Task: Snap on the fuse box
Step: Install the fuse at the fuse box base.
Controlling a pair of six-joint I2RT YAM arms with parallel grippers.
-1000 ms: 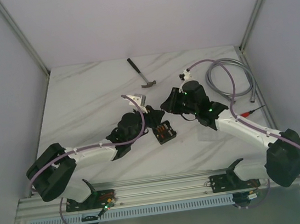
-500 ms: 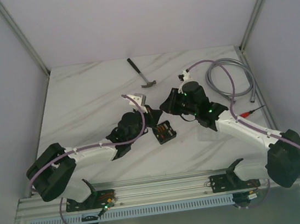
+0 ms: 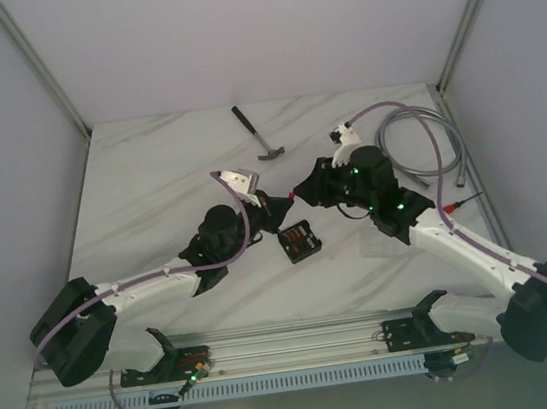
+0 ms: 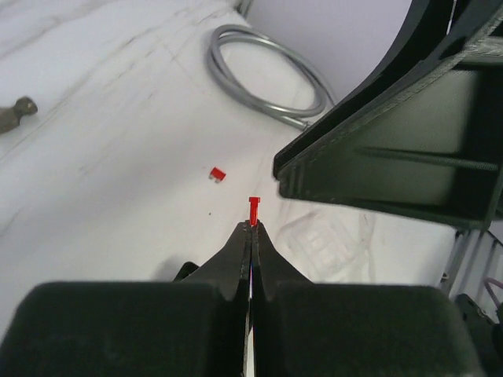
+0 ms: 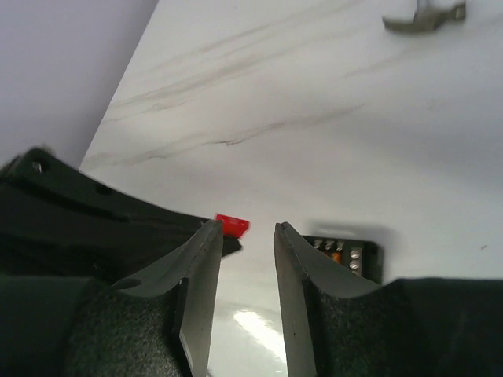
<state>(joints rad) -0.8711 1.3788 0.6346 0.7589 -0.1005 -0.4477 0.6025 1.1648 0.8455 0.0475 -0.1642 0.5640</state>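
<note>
Top external: the small black square plastic fuse box (image 3: 299, 240) is lying on the white marbled surface (image 3: 152, 200) between the arms. Left wrist: the left gripper (image 4: 251, 229) is pinching a tiny red fuse (image 4: 253, 207). Right wrist: the right gripper (image 5: 245, 229) is hanging part-open, empty.

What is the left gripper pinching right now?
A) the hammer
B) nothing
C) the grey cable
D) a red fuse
D: in the left wrist view the left gripper is shut on a red fuse that sticks out past its tips, while the hammer and the cable lie apart on the table.
</note>
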